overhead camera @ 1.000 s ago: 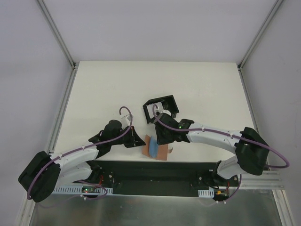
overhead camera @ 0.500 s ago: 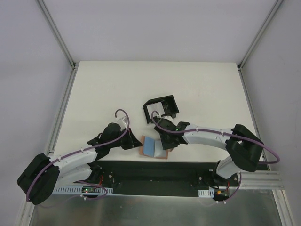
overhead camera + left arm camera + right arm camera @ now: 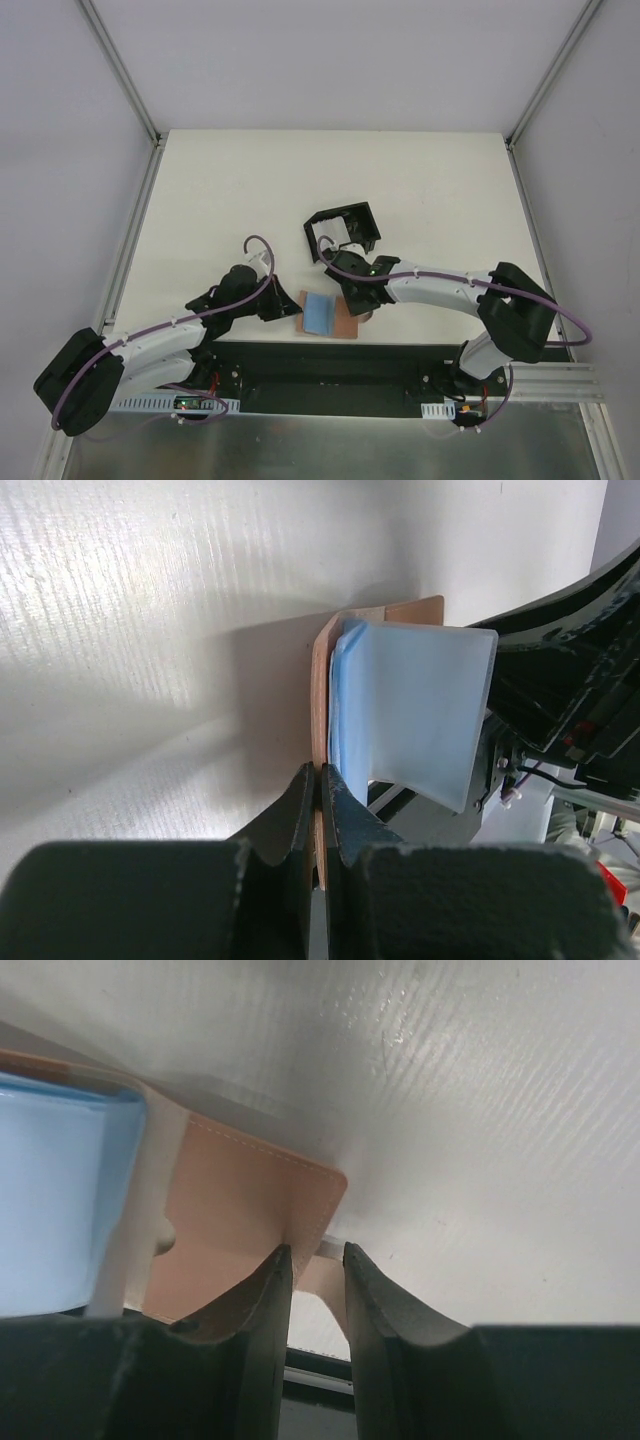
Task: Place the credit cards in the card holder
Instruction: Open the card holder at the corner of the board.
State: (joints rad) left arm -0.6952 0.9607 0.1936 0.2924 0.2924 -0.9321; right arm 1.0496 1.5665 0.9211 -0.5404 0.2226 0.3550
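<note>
Closest to you, the card holder [image 3: 345,322] sits right at the near edge of the table [image 3: 330,170], lying open between your two grippers.

Your left gripper [image 3: 318,780] comes in on the holder's left side. Its jaws are pressed together on the thin tan edge there, so that's a solid pinch.

The holder's blue plastic sleeves lie on its left half, just right of that pinch. From the left wrist cam they're pages bound into the holder, sticking out past the tan edge.

Your right gripper [image 3: 313,1260] is on the holder's right side. Its jaws are a little apart with the holder's tan corner between them. One fingertip is right against the leather, but I can't tell whether it's really gripping or just straddling it.

Farther back, beyond the holder and a touch to its right, there's a black box frame [image 3: 342,230] with something white inside, clear of the holder.
</note>
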